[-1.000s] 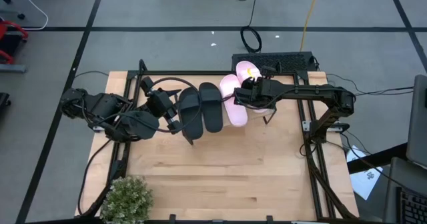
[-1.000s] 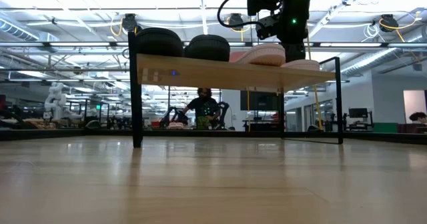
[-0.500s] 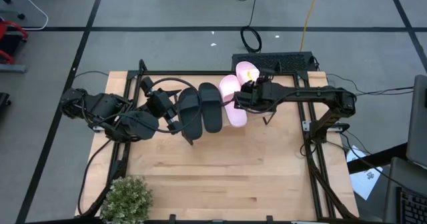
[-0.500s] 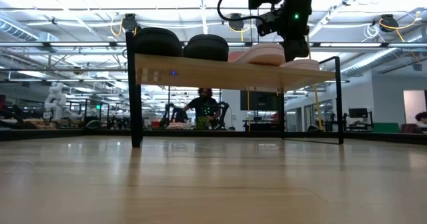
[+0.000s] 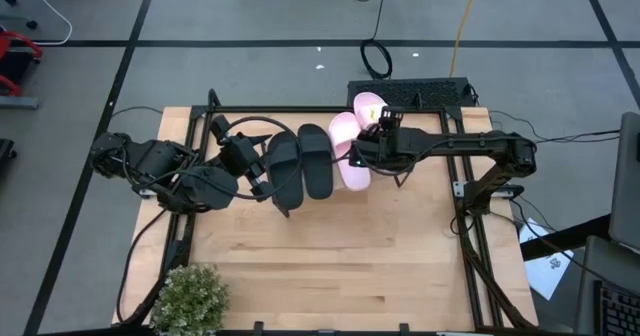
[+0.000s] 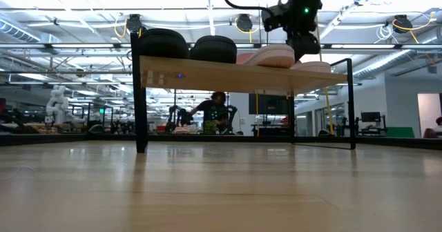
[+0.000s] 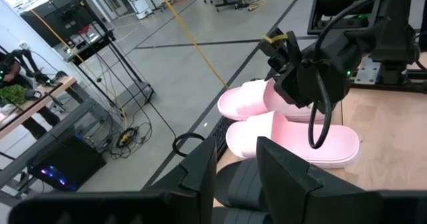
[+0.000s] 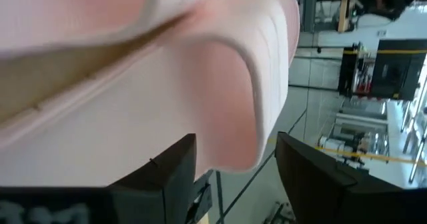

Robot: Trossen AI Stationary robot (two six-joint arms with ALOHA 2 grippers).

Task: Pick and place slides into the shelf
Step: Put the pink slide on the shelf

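Two black slides (image 5: 283, 166) (image 5: 316, 161) and two pale pink slides (image 5: 346, 141) (image 5: 371, 107) lie side by side, soles down, on the shelf's wooden top (image 6: 235, 74). My right gripper (image 5: 358, 148) hangs open just over the rightmost pink slide (image 7: 257, 97). In its wrist view the slide's rim (image 8: 240, 104) stands between the spread fingers (image 8: 167, 177). My left gripper (image 5: 262, 176) waits open beside the leftmost black slide, whose strap (image 7: 233, 181) shows past its fingertips.
A potted plant (image 5: 190, 296) stands at the table's near left corner. A black metal frame (image 5: 470, 226) runs around the table. A dark flat device (image 5: 410, 90) lies just beyond the far edge. A person (image 6: 210, 111) shows in the room behind the shelf.
My right gripper has opened over the rightmost pink slide. The slide stays lying on the shelf top beside the other pink one.
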